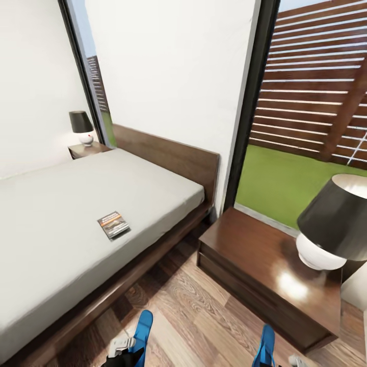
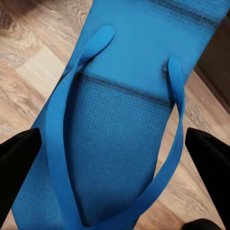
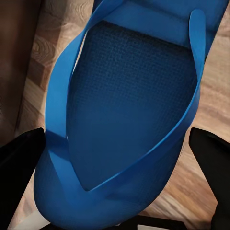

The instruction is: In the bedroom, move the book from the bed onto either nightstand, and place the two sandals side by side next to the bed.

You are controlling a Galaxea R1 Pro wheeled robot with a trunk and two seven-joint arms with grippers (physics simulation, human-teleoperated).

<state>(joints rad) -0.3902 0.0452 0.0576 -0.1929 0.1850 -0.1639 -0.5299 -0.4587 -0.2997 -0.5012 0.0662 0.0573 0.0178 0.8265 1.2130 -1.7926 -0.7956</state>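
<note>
Left gripper: its two black fingers sit one on each side of a blue sandal, pressed on its edges. It is gripping that sandal. In the head view the arm is at the very bottom of the picture.
Left sandal: bright blue, in the left gripper, over the wood floor close to the bed's side. Its thin straps show up close from the wrist.
Right gripper: black fingers on both sides of the other blue sandal, at its edges. It is clamped on that one.
Right sandal: blue too, held over the floor in front of the near nightstand. The two sandals are apart, with bare floor between them.
Floor: brown wood planks.
Near nightstand: dark brown and shiny on top, just beside the bed.
Near lamp: black shade, round white base, standing on the near nightstand.
Bed: big and low, dark wood frame, plain pale mattress.
Book: small and dark, lying flat on the mattress near the bed's edge.
Headboard: dark wood, against the white wall.
Far nightstand: on the other side of the bed, with a small lamp on it.
Window: tall, black frame; green grass and a slatted fence outside.
</note>
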